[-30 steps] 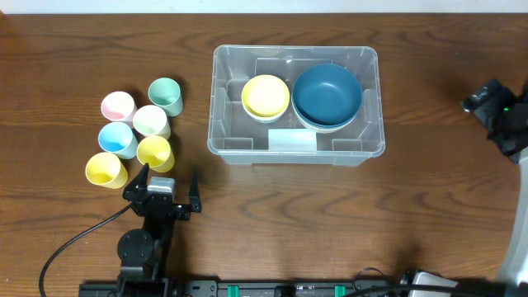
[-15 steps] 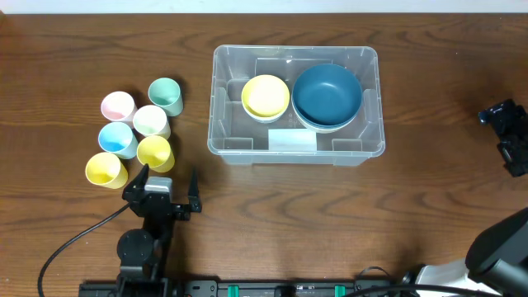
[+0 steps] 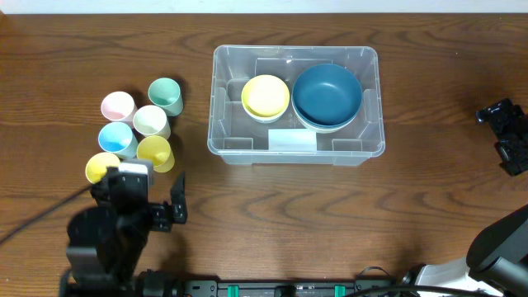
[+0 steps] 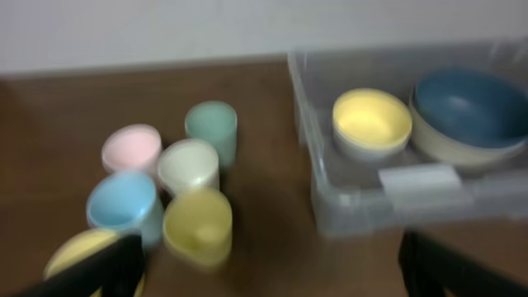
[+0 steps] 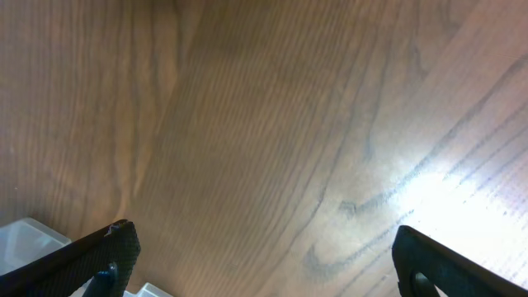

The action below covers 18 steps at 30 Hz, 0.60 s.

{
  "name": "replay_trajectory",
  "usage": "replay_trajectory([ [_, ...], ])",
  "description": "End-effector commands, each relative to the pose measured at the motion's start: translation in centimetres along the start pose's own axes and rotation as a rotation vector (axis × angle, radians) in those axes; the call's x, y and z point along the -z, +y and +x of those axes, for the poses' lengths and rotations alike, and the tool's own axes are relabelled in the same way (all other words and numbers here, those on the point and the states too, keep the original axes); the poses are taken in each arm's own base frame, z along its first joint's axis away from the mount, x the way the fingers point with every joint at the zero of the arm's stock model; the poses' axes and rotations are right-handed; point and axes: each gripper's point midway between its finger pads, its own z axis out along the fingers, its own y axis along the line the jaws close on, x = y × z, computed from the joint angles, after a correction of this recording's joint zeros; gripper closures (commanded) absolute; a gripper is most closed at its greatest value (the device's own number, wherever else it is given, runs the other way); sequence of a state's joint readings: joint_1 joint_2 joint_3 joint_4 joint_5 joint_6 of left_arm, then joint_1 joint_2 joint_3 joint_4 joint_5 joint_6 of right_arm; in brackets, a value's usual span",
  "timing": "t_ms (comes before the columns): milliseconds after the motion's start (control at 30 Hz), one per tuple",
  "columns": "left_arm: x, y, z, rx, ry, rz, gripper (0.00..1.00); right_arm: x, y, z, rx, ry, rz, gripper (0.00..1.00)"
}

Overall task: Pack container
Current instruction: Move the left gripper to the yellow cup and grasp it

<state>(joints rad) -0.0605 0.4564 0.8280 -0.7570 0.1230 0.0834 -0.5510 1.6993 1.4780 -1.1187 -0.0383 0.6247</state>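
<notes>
Two bowls (image 3: 327,95) in container (image 3: 247,153); left fingers (image 4: 91,268), right fingers (image 5: 107,250) apart, empty.

The left gripper (image 4: 276,268) has black fingers (image 4: 462,266) and a pale grey plate (image 3: 129,174) (rectangular) on top; a thin black cable (image 3: 45,214) leaves it. The right arm (image 3: 495,243) is black too.

We are looking at a brown wooden table (image 3: 429,214) that is carrying the container (image 3: 294,49) near its middle. To the left, six cups are standing clustered on the wood: a pink cup (image 3: 117,106), a green cup (image 3: 166,95), a white cup (image 3: 151,120), a blue cup (image 3: 116,138), a yellow cup (image 3: 154,153) and a second yellow cup (image 3: 99,167).
</notes>
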Motion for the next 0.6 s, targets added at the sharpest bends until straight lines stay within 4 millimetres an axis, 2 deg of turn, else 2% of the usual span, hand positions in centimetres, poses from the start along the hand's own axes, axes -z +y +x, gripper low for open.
replay_trajectory([
  [0, -0.6, 0.3, -0.7, 0.000, 0.162, -0.011, 0.02, 0.0, 0.0, -0.2, -0.021, 0.003, -0.005, 0.01],
  [167, -2.6, 0.3, 1.0, 0.020, 0.433, 0.004, 0.02, 0.0, 0.0, -0.2, -0.021, 0.003, -0.005, 0.01],
  [433, -7.9, -0.3, 3.9, 0.086, 0.639, 0.052, 0.02, 0.0, 0.0, -0.2, -0.021, 0.003, -0.005, 0.01],
  [567, -9.8, -0.2, 5.3, 0.129, 0.712, 0.038, 0.02, 0.0, 0.0, -0.2, -0.021, 0.003, -0.005, 0.01],
])
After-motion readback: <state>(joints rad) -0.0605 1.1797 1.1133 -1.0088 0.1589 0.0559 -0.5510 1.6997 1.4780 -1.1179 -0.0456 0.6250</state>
